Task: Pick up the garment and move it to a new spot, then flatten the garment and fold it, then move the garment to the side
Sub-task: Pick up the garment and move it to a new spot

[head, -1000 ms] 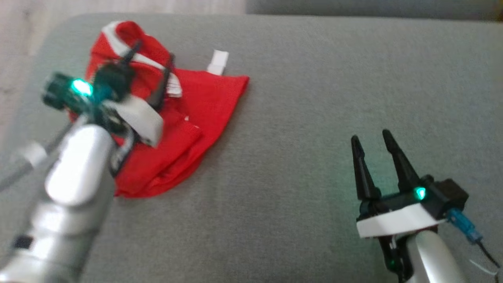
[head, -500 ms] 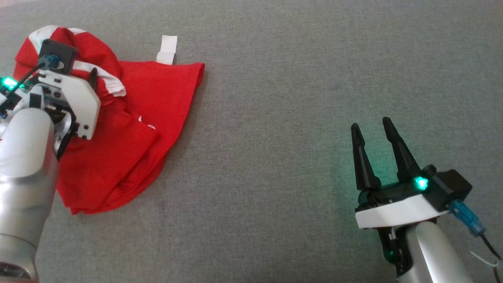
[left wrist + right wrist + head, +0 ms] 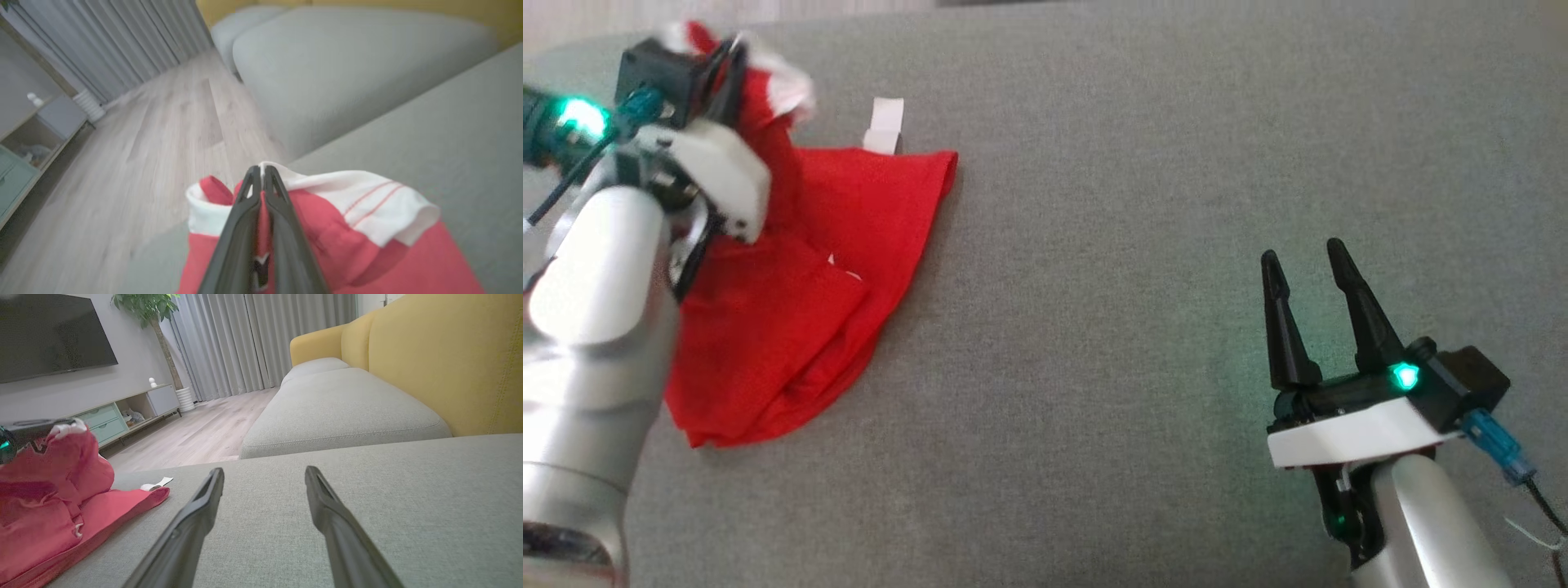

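The garment [image 3: 841, 245] is red with white trim and lies crumpled at the left of the grey sofa cushion [image 3: 1135, 204]. My left gripper [image 3: 731, 57] is shut on the garment's upper edge near the white band and holds that part raised. In the left wrist view the two fingers [image 3: 245, 212] press together on the garment [image 3: 347, 228], with red cloth pinched between them. My right gripper [image 3: 1307, 265] hovers open over bare cushion at the lower right, far from the cloth. The right wrist view has the garment [image 3: 53, 498] at its left, beyond the spread right gripper [image 3: 263, 473].
A small white tag [image 3: 885, 124] lies on the cushion just above the garment. The cushion's left edge drops to a wooden floor [image 3: 122, 163]. A second grey seat [image 3: 339, 404], a yellow backrest [image 3: 449, 355] and a TV cabinet [image 3: 122, 412] stand beyond.
My left gripper has closed on the garment's white-trimmed edge and lifted it upward. The head camera shifted between frames. The right gripper has stayed open in place.
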You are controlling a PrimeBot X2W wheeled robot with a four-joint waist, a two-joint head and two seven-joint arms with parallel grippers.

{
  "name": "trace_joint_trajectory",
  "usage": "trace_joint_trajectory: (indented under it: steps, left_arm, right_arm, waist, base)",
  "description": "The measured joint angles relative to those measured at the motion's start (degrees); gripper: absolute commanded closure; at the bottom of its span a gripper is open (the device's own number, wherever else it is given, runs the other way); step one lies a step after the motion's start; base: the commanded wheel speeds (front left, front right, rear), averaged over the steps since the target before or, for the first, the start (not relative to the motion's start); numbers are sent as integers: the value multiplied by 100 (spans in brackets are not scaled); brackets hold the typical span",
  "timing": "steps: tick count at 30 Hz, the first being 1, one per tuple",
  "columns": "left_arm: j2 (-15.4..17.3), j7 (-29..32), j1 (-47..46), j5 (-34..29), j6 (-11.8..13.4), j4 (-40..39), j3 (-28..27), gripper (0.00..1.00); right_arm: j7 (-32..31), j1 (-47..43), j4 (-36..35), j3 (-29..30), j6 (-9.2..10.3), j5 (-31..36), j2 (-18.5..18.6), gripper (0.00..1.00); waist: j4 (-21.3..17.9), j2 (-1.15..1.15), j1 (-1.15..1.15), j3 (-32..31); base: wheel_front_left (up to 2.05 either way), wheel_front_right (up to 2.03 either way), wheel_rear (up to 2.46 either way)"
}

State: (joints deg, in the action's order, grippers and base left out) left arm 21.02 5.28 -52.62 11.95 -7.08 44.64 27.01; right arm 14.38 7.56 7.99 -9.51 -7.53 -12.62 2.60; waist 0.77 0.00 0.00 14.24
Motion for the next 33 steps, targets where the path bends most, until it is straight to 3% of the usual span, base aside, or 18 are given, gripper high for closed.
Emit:
trace_joint_trajectory:
  steps: [7,13,19,25,33]
  left_arm:
    - [-327,-555,-18,593,-9,-1165,-60,100]
    - [-503,-482,290,1056,-47,-2526,-65,100]
    - [-672,-138,630,1270,32,-3645,90,100]
    - [-855,130,634,1371,114,-4094,277,100]
    - [-968,221,481,1239,185,-3945,472,100]
  right_arm:
    - [0,-124,63,63,0,-52,0,0]
    - [0,-335,116,85,0,-101,0,0]
    - [0,-348,103,119,0,-120,-1,0]
    - [0,-336,48,73,0,-264,-1,0]
    - [0,-87,-132,-119,0,-572,-1,0]
  waist:
    - [46,0,0,-444]
    - [-7,0,-1,-748]
    - [-325,0,0,-830]
    - [-743,0,0,-763]
    - [-1520,0,1,-493]
  base:
    - [0,0,0]
    - [0,0,0]
    - [0,0,0]
    - [0,0,0]
    - [0,0,0]
